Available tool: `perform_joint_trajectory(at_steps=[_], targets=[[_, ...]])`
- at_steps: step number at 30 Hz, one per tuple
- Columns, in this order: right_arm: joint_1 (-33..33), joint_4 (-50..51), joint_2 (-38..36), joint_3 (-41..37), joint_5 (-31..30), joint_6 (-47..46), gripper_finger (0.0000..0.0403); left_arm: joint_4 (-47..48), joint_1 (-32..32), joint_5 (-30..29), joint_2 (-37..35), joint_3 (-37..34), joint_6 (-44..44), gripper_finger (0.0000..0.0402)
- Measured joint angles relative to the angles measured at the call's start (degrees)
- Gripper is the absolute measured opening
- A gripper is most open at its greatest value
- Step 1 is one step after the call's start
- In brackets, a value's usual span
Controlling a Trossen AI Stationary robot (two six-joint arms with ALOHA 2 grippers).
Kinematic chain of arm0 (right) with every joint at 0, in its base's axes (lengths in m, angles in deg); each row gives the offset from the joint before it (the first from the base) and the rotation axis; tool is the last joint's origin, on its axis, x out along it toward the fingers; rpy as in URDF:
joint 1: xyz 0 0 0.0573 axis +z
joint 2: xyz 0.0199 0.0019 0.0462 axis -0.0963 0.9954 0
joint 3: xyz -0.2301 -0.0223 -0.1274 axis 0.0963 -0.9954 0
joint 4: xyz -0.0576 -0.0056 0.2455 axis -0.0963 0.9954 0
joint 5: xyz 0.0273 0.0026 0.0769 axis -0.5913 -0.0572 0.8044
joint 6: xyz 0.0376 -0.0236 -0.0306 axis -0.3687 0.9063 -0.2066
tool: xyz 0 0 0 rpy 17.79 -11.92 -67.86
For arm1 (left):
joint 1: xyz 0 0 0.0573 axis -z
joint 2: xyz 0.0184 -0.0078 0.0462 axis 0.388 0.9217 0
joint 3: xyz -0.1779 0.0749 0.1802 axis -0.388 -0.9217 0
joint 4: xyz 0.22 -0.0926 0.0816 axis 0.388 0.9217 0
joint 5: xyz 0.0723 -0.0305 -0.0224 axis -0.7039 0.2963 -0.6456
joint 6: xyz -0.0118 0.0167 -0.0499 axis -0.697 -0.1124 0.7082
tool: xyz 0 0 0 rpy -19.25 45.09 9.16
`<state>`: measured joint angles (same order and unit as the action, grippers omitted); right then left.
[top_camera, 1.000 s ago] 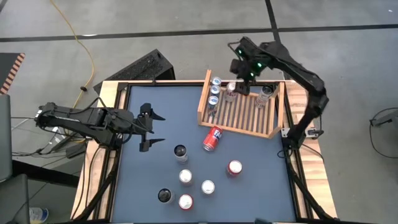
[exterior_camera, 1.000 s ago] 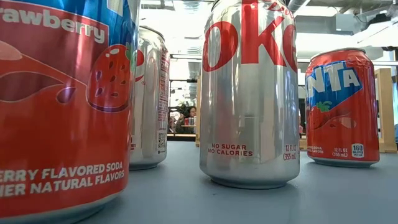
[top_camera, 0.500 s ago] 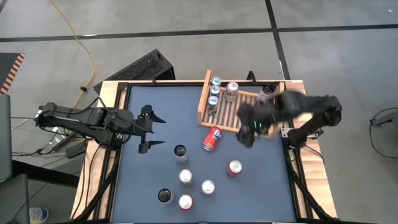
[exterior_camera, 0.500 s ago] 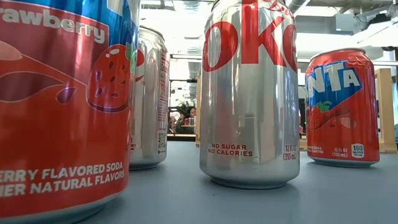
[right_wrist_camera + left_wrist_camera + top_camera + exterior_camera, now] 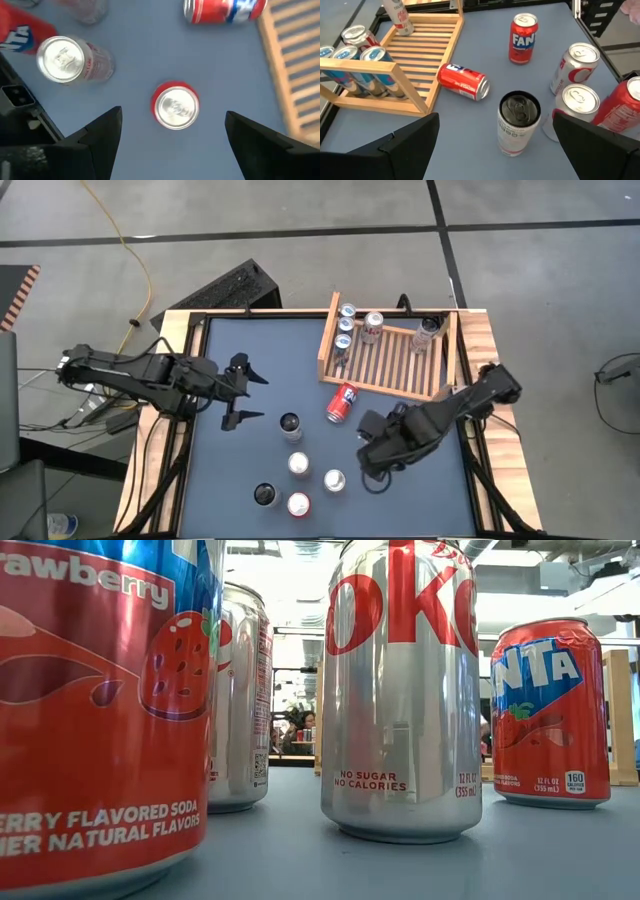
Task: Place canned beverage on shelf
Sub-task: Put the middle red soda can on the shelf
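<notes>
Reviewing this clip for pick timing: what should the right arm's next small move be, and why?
Probably a straight descent. The right gripper is open, hanging over the upright red can, which sits between its fingers in the wrist view. Lowering would bring them around the can for a grasp, before carrying it to the shelf. The left gripper waits open.

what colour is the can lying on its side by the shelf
Red with a blue and white logo, beside the shelf; clearest in the left wrist view.

We see glossy metal cans [image 5: 519, 122] on a matt blue-grey table top [image 5: 260, 370], beside an unvarnished light-wood shelf [image 5: 390, 365].
</notes>
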<state>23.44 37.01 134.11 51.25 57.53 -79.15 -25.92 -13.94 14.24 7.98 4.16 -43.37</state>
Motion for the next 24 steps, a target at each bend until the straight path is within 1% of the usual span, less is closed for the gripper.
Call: perform_joint_trajectory(at_steps=[5, 7, 13, 16, 20, 22, 24], targets=[[-0.59, 0.00, 3.24, 0.00, 3.46, -13.47, 0.0327, -0.10, 0.11, 0.27, 1.55, -0.02, -0.69, 0.0380], [-0.52, -0.05, 4.02, -0.02, 5.71, -14.76, 0.0327, 0.05, 0.11, 1.07, 2.30, -0.02, -1.72, 0.0380], [-1.19, -0.19, 4.07, -1.23, 6.45, -14.82, 0.0327, -0.32, 0.11, 2.28, 4.48, -0.02, -2.89, 0.0380], [-1.85, -0.08, 2.35, -4.87, 6.42, -14.42, 0.0327, 0.10, 0.17, 3.10, 4.68, -0.04, -2.44, 0.0380], [-2.98, -0.60, -2.03, -12.52, 7.67, -13.83, 0.0327, -0.17, 0.17, 3.44, 4.79, -0.02, -2.24, 0.0380], [-3.24, -3.59, -4.81, -16.59, 7.50, -14.23, 0.0327, -0.30, 0.17, 3.43, 4.78, -0.02, -2.04, 0.0380], [-3.32, -8.72, -7.70, -20.31, 7.49, -14.29, 0.0327, -0.32, 0.17, 3.43, 4.77, -0.02, -1.99, 0.0380]])
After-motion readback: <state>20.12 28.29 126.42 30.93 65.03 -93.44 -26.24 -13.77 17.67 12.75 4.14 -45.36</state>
